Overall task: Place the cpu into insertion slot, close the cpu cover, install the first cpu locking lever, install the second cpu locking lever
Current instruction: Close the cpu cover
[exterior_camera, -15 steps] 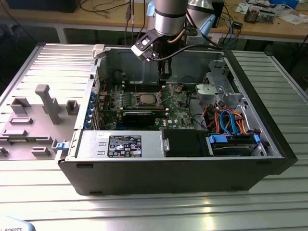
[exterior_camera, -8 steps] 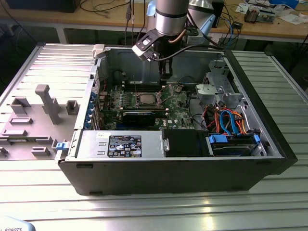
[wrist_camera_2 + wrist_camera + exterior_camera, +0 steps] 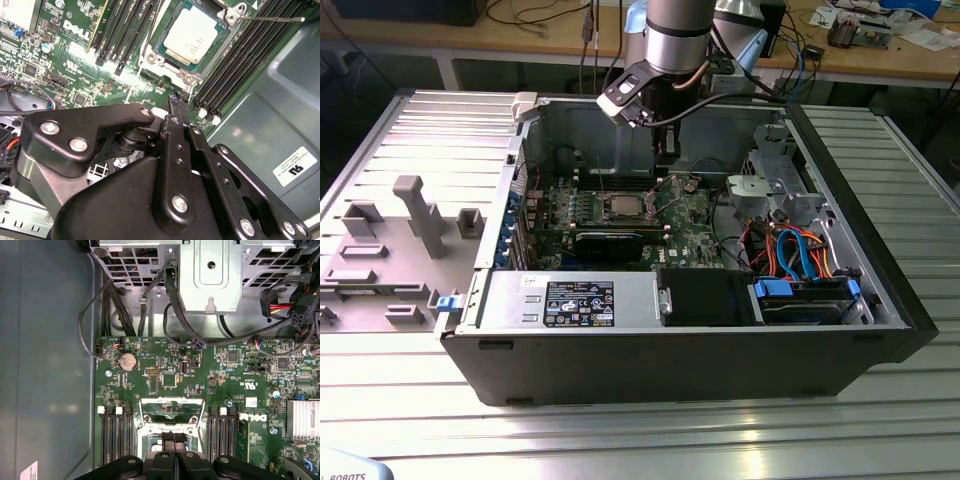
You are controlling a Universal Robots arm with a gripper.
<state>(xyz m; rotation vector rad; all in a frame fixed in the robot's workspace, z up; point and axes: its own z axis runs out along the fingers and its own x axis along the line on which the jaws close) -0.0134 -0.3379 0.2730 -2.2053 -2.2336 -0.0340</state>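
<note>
The cpu (image 3: 194, 35), a dull silver square, sits in the insertion slot (image 3: 159, 50) on the green board; it also shows in the exterior view as the cpu (image 3: 624, 207). My gripper (image 3: 176, 102) hangs just above the slot's near edge, fingers (image 3: 172, 150) pressed together and shut on nothing. In the first wrist view the gripper (image 3: 172, 438) tips sit right before the cpu cover (image 3: 172, 402), a silver frame with a square window; whether it lies flat I cannot tell. A thin metal locking lever (image 3: 272, 19) juts out from the slot's corner. The arm's gripper (image 3: 665, 152) hovers behind the socket inside the case.
Long black memory slots (image 3: 240, 65) flank the socket on both sides. A metal drive cage (image 3: 210, 275) with black cables (image 3: 172, 310) stands beyond the board. The case walls (image 3: 840, 160) enclose everything. A grey fixture plate (image 3: 400, 230) lies at the exterior view's left.
</note>
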